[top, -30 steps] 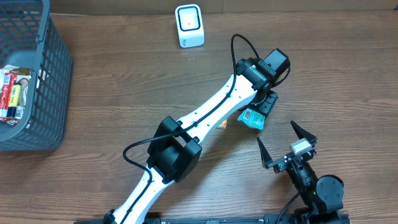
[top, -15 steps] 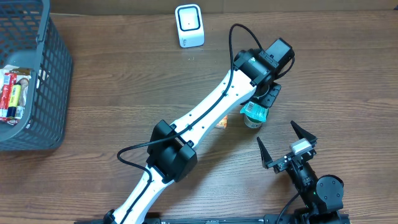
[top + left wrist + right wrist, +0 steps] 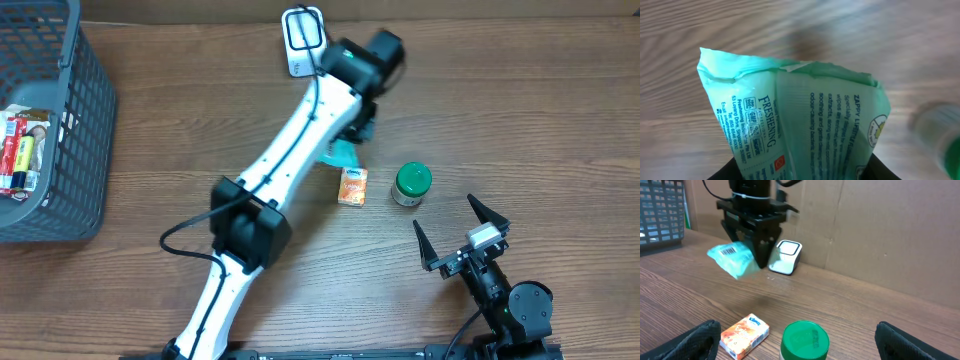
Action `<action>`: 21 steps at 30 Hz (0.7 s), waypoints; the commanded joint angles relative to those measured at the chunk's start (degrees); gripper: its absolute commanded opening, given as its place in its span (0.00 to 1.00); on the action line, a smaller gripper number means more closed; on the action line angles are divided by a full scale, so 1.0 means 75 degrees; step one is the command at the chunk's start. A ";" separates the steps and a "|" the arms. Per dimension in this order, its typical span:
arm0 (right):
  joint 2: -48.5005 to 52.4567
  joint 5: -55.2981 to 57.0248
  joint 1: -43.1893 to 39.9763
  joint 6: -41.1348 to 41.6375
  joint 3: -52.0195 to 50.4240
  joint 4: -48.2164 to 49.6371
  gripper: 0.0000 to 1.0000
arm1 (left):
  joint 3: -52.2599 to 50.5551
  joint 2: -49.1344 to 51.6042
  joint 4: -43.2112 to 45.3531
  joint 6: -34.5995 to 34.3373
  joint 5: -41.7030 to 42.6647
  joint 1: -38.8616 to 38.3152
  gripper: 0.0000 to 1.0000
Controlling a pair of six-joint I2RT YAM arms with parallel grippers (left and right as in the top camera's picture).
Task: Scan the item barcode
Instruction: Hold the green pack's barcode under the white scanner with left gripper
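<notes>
Left claw: clenched on the teal packet, pinching one end of it from above; the arm reaches from the near edge of the desk toward its far edge
Right claw: released, fingers spread wide with nothing between them, near the desk's near edge toward the right corner
Teal packet: held up off the desk, hanging tilted from the left claw, just on the near side of the scanner and not touching it
Barcode: a white patch with black bars on the upper face of the packet, seen from the right wrist camera
Packet print: the left wrist view shows small lines of text and the word "FRESHENING" on the creased back face
Scanner: white, upright, with a dark-framed window, standing at the far edge of the desk around the middle
Orange carton: lying flat in the middle of the desk, on the near side of the raised packet
Green-lidded jar: upright, just beside the carton on its right, a narrow gap between them
Basket: dark grey mesh, at the far left corner of the desk
Basket contents: a few red, white and yellow packets toward its near end; their labels are too small to read
</notes>
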 commanded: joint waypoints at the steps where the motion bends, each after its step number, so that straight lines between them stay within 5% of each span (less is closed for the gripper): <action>1: -0.0085 0.0064 -0.0029 -0.0023 -0.0082 0.0044 1.00 | -0.0210 0.0073 -0.0082 -0.0341 -0.0379 0.0376 0.38; 21: -0.0085 0.0064 -0.0029 -0.0023 -0.0082 0.0044 1.00 | -0.3518 0.0076 0.1585 -0.0388 -0.0294 0.0431 0.36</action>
